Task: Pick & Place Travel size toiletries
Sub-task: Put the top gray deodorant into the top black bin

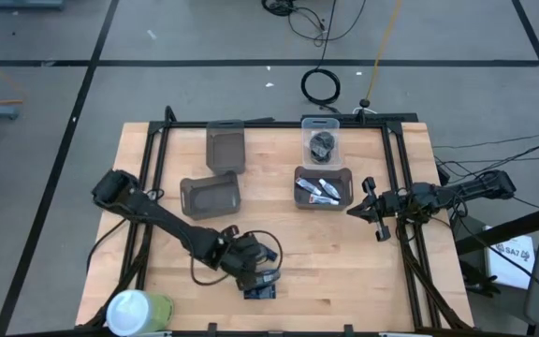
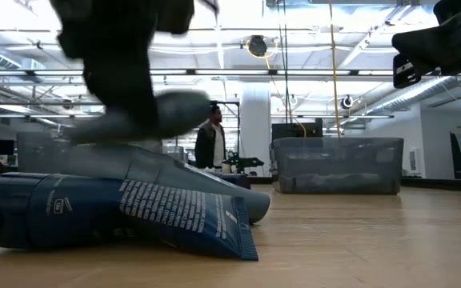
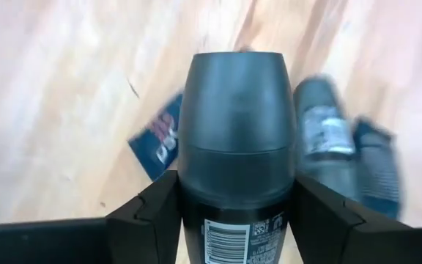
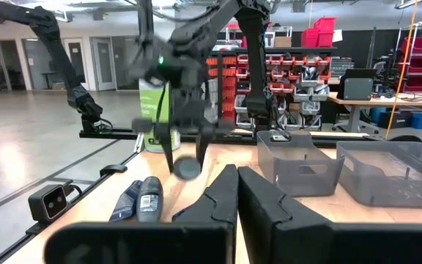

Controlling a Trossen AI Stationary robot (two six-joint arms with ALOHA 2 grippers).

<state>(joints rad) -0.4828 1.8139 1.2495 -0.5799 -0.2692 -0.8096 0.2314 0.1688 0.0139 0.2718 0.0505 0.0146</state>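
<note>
Grey bins (image 1: 225, 145) mid-table; white-and-green cylinder (image 1: 137, 311) at the table's near-left corner

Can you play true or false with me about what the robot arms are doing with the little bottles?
1. The left gripper is holding a dark roll-on bottle between its fingers. True.
2. The right gripper is wide open. False: its two fingers are pressed together and hold nothing.
3. Every little toiletry is already in a bin. False: a dark blue tube and a small grey bottle lie on the wooden table.
4. The grey bin near the right arm has small tubes inside. True.
5. A big white-and-green cylinder stands at the table corner near the left arm. True.
6. The right gripper is reaching into the clear bin. False: it waits at the table's right side.
</note>
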